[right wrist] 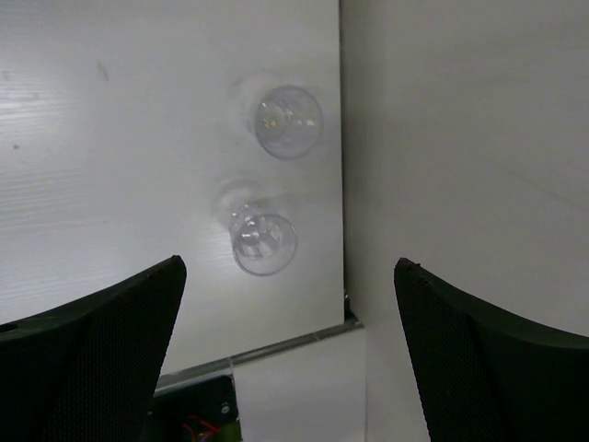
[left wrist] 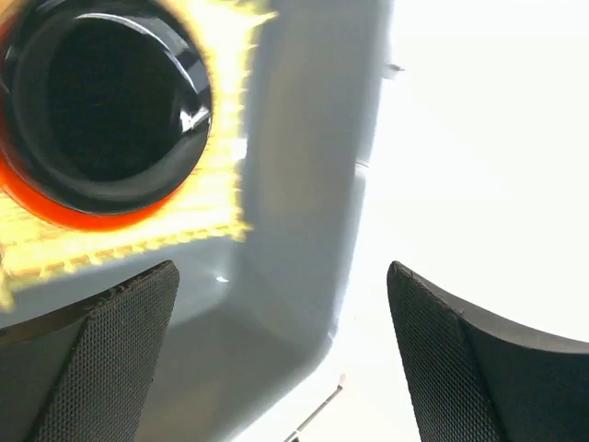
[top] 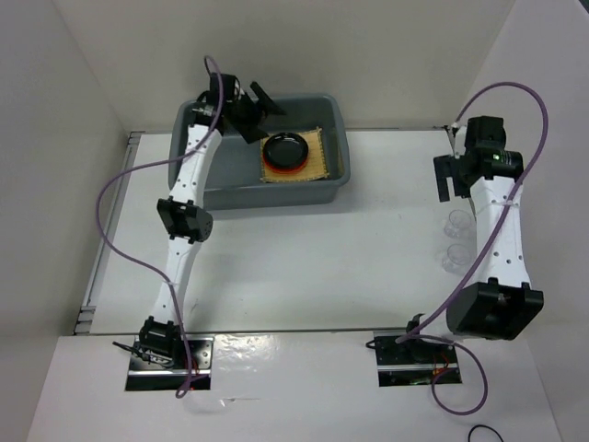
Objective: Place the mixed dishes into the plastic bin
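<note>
Now the plastic bin point(top: 267, 195) sits at the back of the counter point(top: 322, 267), left of centre. Three of the mixed dishes lie inside it toward its right end: the woven mat point(top: 324, 162) flat on the bottom, the orange plate point(left wrist: 64, 210) on the mat, and the black bowl point(top: 283, 147) resting on the plate. The left tool point(left wrist: 282, 274) hangs over the bin with its fingers point(left wrist: 101, 359) spread wide and nothing between them. Through that gap the wrist view shows the bin's grey wall and the white counter, with the stacked dishes off to one side. The left arm point(top: 189, 184) crosses the bin's left end and hides that part from above.

A glass cup point(top: 457, 221) and a second glass cup point(top: 454, 257) stand on the counter at the far right, close together but not touching. They are just beside the right arm point(top: 500, 235) and near the side wall point(right wrist: 460, 138). The right tool point(right wrist: 287, 276) hovers above the cups, its jaws wide apart and holding nothing. A purple cable point(top: 460, 285) loops beside the cups.
</note>
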